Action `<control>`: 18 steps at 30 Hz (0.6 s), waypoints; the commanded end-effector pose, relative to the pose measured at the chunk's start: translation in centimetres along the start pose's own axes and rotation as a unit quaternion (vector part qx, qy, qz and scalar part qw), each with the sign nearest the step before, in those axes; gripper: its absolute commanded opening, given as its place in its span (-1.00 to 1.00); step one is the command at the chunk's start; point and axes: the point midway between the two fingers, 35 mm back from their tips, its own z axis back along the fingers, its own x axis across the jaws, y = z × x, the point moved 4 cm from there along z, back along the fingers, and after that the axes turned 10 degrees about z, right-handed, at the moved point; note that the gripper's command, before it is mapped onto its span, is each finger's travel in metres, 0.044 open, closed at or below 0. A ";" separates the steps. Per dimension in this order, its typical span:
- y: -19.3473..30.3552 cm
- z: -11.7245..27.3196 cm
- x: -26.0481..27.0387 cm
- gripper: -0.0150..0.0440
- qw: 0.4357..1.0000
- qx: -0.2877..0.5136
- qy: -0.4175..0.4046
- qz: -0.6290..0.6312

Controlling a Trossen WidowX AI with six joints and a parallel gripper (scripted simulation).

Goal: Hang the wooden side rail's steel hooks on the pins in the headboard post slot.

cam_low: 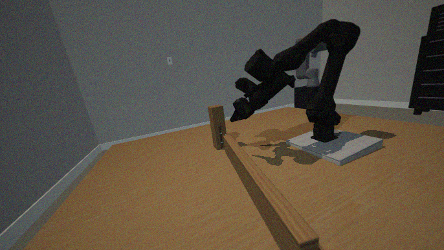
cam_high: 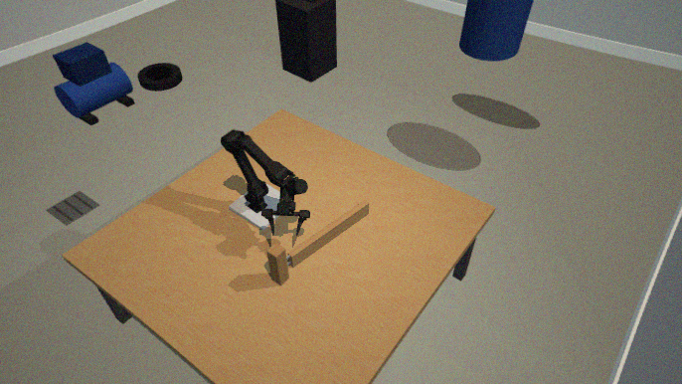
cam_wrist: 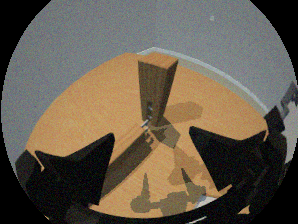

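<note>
The wooden headboard post (cam_high: 277, 266) (cam_low: 217, 126) (cam_wrist: 154, 85) stands upright on the table. The wooden side rail (cam_high: 330, 234) (cam_low: 268, 188) appears to lie along the table, its near end close beside the post's slotted face. Small steel hooks (cam_high: 289, 260) (cam_wrist: 146, 124) show between rail end and post; whether they sit on the pins cannot be told. My gripper (cam_high: 283, 239) (cam_low: 239, 108) (cam_wrist: 152, 134) is open and empty, pointing down and forward. It hangs above the table on the arm's side of the post, near the rail's hook end, apart from both.
The arm's white base plate (cam_high: 249, 217) (cam_low: 362, 147) lies behind the gripper on the wooden table (cam_high: 373, 298) (cam_low: 145, 194). Shadows of the arm fall around the post and rail. A blue compressor (cam_high: 94, 90), a tyre (cam_high: 160, 77) and a dark cabinet (cam_high: 308, 45) are off the table.
</note>
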 end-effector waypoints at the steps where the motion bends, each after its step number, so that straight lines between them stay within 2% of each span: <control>1: -0.9 -0.2 0.8 1.00 0.993 0.033 -0.016 0.110; 5: -2.2 -0.6 2.2 1.00 0.943 0.091 -0.062 0.315; 9: -3.4 -0.9 3.3 1.00 0.850 0.131 -0.130 0.494; 13: -4.4 -1.2 4.3 1.00 0.724 0.150 -0.213 0.639; 18: -5.5 -1.5 5.4 1.00 0.537 0.133 -0.330 0.765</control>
